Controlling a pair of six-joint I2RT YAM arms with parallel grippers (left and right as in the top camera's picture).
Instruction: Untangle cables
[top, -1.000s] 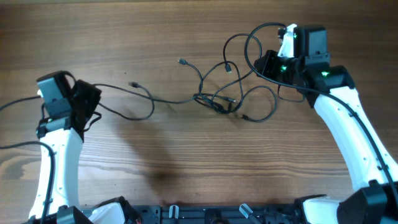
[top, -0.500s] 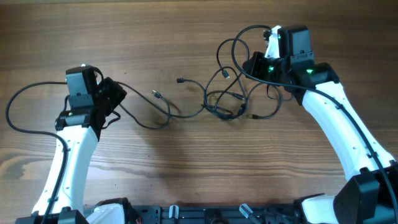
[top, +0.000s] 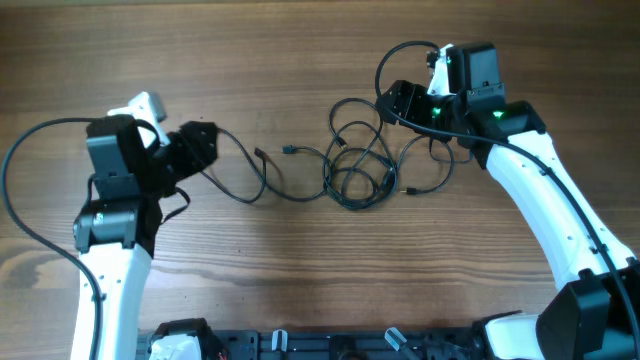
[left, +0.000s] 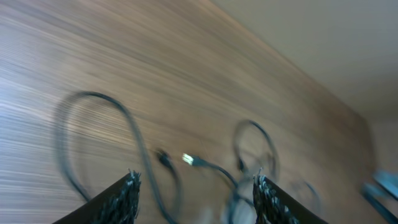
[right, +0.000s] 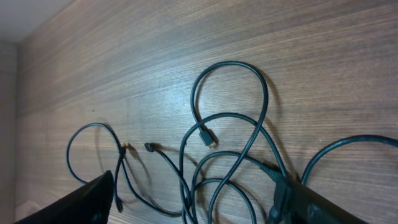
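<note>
Loosening the knot is the step in hand, by my judgement. The cables (top: 358, 172) lie in overlapping loops right of the centre of the bench (top: 300, 270), nearer its far edge, with one strand trailing toward the left edge. The left gripper (left: 196, 182) hangs over that strand with jaws apart, clamping nothing; its view is blurred. The right gripper (right: 196, 182) stands at the far-right side of the tangle, jaws likewise spread, a cable just beside one finger. The next move calls for the left gripper to reach to the tangle's left side and close there, while the right gripper waits.
</note>
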